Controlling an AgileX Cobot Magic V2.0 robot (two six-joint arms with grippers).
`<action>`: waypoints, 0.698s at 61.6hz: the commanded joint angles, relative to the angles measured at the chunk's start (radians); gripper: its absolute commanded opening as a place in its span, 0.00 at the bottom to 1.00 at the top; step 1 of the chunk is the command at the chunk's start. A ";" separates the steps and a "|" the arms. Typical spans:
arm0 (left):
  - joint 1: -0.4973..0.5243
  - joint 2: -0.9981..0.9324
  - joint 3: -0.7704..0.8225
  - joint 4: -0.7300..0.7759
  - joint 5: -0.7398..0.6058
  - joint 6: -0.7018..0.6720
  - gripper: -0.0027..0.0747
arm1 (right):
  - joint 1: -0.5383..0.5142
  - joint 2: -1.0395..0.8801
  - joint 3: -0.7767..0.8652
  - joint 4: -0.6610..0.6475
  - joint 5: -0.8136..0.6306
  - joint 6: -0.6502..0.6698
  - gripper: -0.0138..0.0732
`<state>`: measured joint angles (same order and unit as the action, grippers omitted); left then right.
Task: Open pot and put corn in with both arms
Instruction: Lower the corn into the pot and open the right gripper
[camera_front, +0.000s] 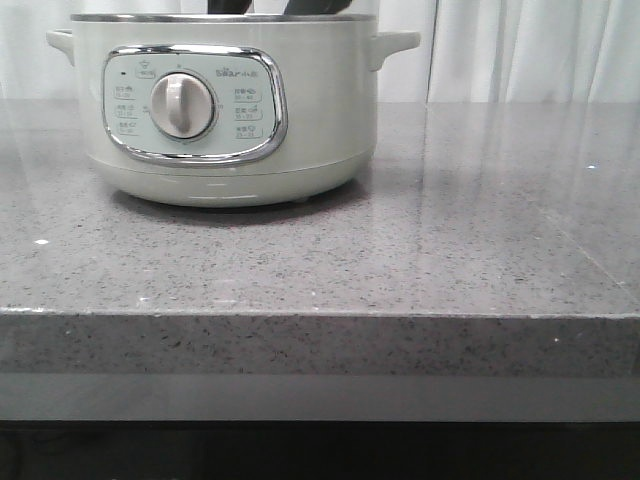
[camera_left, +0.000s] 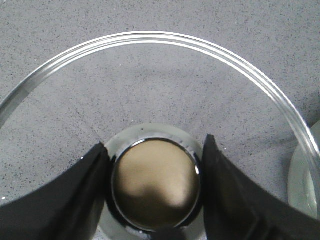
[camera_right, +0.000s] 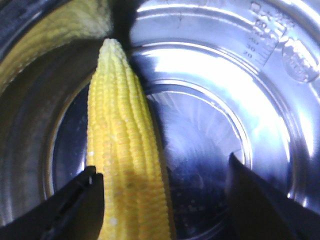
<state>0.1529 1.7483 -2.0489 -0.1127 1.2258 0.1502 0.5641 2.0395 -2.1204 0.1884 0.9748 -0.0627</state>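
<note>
The pale grey-green pot (camera_front: 230, 110) stands at the back left of the counter, its dial facing me. My left gripper (camera_left: 155, 142) is shut on the brass-coloured knob (camera_left: 155, 185) of the steel-rimmed glass lid (camera_left: 150, 37) and holds it over the grey counter beside the pot, whose edge shows in the left wrist view (camera_left: 306, 185). My right gripper (camera_right: 162, 163) is open inside the pot's steel bowl (camera_right: 240, 100). The yellow corn (camera_right: 122, 150) lies against one finger, with a wide gap to the other. In the front view the pot's wall hides the corn.
The grey speckled counter (camera_front: 450, 230) runs to a front edge (camera_front: 320, 315). White curtains (camera_front: 520, 50) hang behind. Dark arm parts (camera_front: 320, 8) show just above the pot's rim.
</note>
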 joint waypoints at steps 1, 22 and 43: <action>0.002 -0.064 -0.035 -0.020 -0.084 -0.004 0.34 | -0.009 -0.098 -0.033 -0.002 -0.066 -0.007 0.74; 0.002 -0.064 -0.035 -0.020 -0.084 -0.004 0.34 | -0.019 -0.132 -0.033 -0.002 -0.067 -0.007 0.13; -0.017 -0.064 -0.035 -0.028 -0.048 0.004 0.34 | -0.078 -0.173 -0.031 -0.002 -0.058 -0.005 0.02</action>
<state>0.1529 1.7483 -2.0489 -0.1127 1.2628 0.1525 0.5116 1.9571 -2.1225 0.1861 0.9654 -0.0627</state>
